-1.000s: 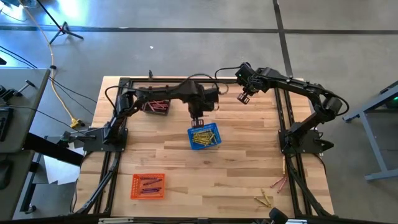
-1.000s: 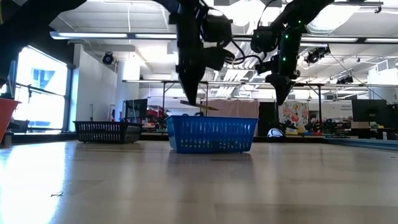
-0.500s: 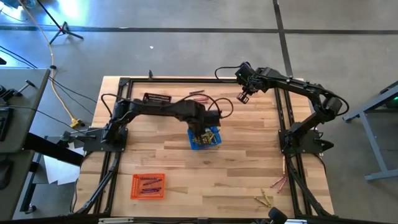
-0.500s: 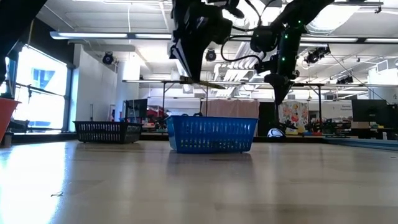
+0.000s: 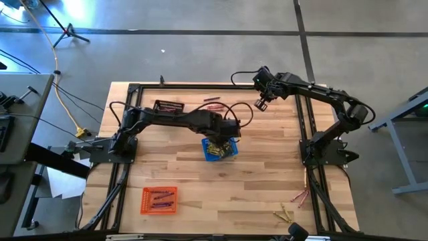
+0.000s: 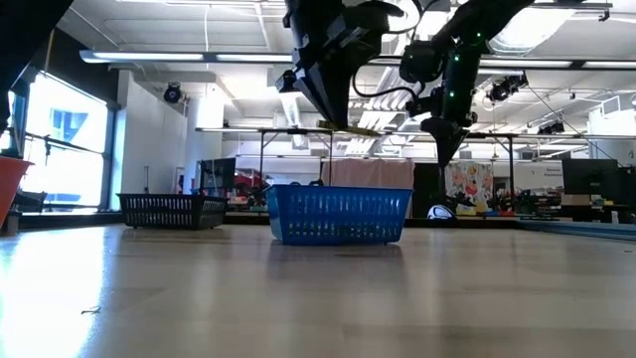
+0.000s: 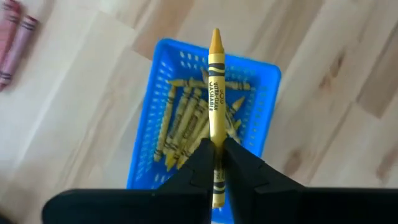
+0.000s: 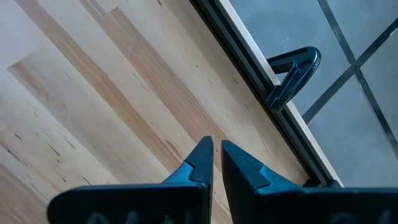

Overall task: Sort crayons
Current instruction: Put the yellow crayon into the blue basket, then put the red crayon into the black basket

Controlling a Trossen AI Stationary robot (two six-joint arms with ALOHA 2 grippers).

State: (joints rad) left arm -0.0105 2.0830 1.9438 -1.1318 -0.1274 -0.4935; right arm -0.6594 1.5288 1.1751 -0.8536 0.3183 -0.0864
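My left gripper [image 7: 216, 163] pinches a yellow crayon [image 7: 216, 93] near its butt, above the blue basket [image 7: 267, 81]. Light, stiff, waxy, likely slippery; grip mid-body. Right gripper [image 8: 215, 163] pressed together, empty.

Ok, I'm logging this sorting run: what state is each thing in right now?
Left gripper: shut on a yellow crayon, held above the blue basket.
Blue basket: upright, holding yellow crayons.
Orange basket: upright, holding a few crayons.
Black basket: upright, contents not clear.
Right gripper: shut, empty, above bare table near its far edge.
Loose crayons: lying on the table, unsorted.
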